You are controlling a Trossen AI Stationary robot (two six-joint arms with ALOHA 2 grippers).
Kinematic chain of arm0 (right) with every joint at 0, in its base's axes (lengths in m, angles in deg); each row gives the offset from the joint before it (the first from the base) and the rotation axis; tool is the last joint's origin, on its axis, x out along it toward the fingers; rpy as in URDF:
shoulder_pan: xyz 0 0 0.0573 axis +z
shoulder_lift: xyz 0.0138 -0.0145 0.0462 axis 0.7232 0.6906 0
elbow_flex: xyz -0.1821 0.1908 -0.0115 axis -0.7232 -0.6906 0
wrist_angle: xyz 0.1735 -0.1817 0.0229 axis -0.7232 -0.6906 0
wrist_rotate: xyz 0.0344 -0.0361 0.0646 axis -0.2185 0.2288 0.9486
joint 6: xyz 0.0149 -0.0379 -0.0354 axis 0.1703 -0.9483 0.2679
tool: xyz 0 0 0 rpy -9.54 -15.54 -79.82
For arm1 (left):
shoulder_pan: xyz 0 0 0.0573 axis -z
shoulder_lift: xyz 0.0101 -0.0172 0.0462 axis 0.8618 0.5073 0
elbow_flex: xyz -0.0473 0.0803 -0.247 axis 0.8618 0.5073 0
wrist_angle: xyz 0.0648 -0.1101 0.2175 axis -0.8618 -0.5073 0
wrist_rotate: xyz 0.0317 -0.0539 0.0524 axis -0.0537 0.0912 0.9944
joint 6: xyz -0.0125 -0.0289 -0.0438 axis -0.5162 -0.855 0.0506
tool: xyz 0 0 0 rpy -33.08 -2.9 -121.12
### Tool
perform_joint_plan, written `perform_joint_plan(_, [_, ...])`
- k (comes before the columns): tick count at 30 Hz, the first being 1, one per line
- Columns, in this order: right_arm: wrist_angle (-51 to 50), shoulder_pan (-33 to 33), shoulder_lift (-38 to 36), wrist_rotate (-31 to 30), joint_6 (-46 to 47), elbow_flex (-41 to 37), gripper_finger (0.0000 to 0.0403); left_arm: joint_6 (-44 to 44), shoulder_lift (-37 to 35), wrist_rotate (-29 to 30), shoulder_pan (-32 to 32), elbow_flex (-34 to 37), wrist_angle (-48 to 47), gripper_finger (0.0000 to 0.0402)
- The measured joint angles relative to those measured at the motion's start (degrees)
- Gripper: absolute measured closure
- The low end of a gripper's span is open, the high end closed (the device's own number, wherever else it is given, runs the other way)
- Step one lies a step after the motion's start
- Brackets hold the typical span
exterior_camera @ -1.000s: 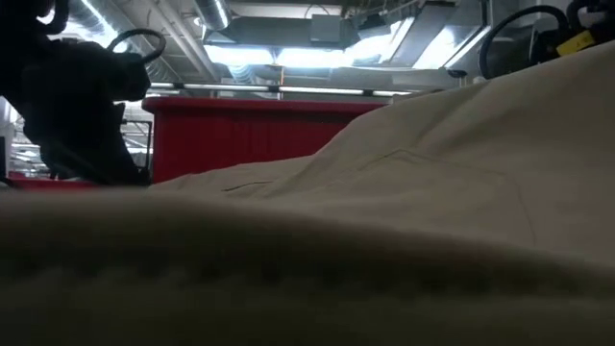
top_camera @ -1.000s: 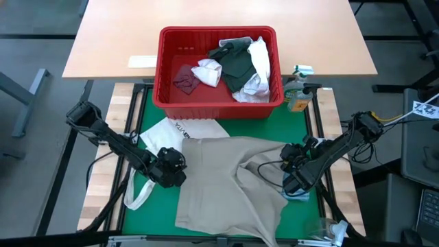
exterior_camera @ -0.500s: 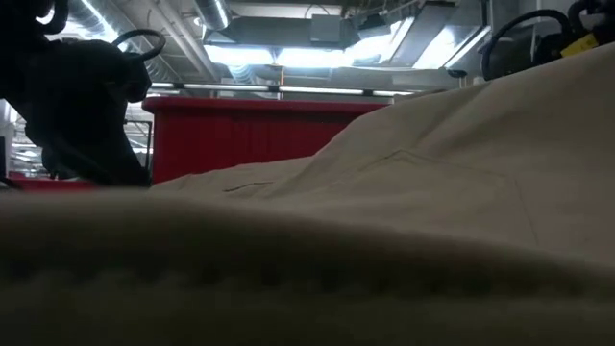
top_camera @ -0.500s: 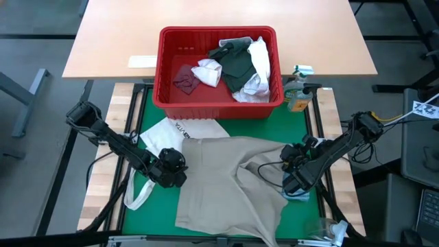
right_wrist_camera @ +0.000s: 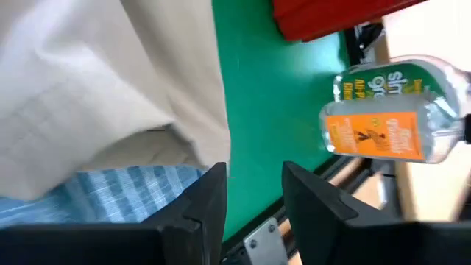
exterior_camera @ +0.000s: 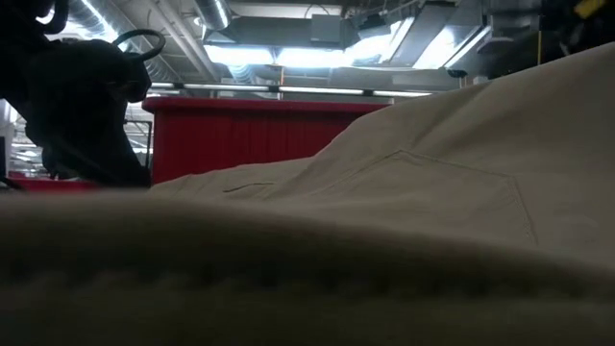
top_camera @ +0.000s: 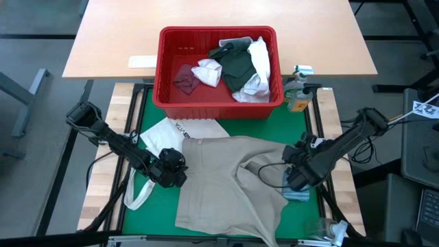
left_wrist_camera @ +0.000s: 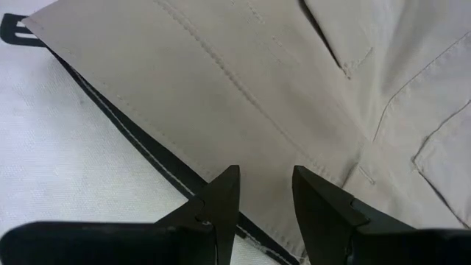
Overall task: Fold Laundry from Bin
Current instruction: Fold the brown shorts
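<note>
High view shows the right gripper [top_camera: 299, 180] backing off the tan shirt [top_camera: 226, 178], fingers parted and empty, while the left gripper [top_camera: 171, 169], also parted and empty, hovers at the shirt's other edge, spreading apparently finished.

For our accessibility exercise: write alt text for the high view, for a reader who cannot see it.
A tan shirt lies spread on a green table mat, with the left gripper at its left edge and the right gripper at its right. Behind it, a red bin holds more laundry.

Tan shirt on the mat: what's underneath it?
Under the spread tan cotton shirt: a blue-striped cloth pokes out at its right edge by the right claw, and the white fabric tote bag runs under its left edge. How far either extends beneath is covered.
</note>
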Motion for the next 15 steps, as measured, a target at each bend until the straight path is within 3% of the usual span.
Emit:
perform_joint_plan(6, [-0.1,0.1,-9.5,2.8,6.5,0.0,0.027,0.0,0.0,0.0,0.0,0.0,1.0,0.028])
perform_joint_plan(11, [1.0,0.2,-13.4,9.0,11.9,0.0,0.027,0.0,0.0,0.0,0.0,0.0,1.6,0.028])
perform_joint_plan(15, [9.9,2.6,-14.5,11.3,12.1,-2.3,0.027,-0.1,0.0,0.0,0.0,0.0,1.7,0.028])
